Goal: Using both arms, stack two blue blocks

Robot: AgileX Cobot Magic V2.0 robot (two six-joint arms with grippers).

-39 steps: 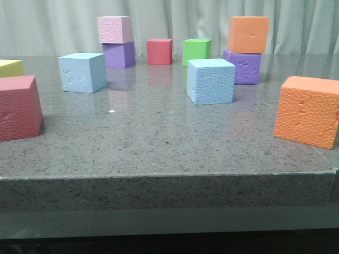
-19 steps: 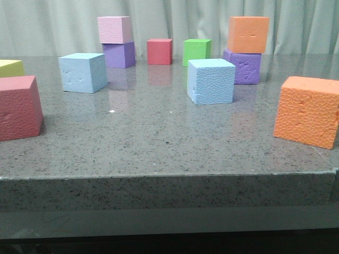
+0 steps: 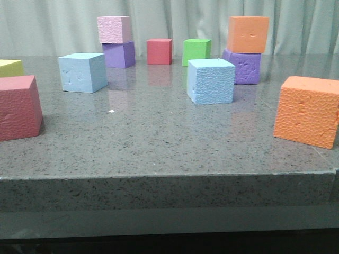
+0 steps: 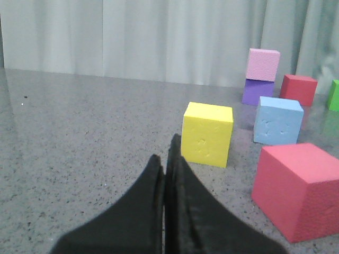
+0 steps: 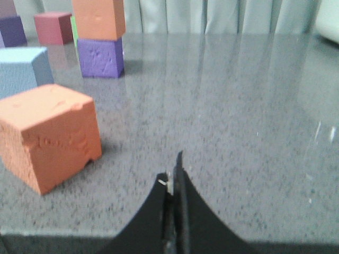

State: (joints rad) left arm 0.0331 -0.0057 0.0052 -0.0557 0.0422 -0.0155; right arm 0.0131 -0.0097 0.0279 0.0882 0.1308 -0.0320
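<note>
Two light blue foam cubes stand apart on the grey stone table (image 3: 159, 132). The smoother one with small dents (image 3: 82, 72) is at the left; it also shows in the left wrist view (image 4: 277, 120). The pebbled one (image 3: 211, 80) is right of centre; its edge shows in the right wrist view (image 5: 21, 70). Neither gripper shows in the front view. My left gripper (image 4: 167, 159) is shut and empty, low over the table, short of a yellow cube (image 4: 207, 133). My right gripper (image 5: 173, 169) is shut and empty near the table's front edge.
A dark red cube (image 3: 18, 107) and a yellow cube (image 3: 10, 67) sit at the left, a large orange cube (image 3: 309, 110) at the right. At the back stand a pink cube on a purple one (image 3: 117, 42), a red cube (image 3: 159, 51), a green cube (image 3: 196, 51), an orange cube on a purple one (image 3: 244, 50).
</note>
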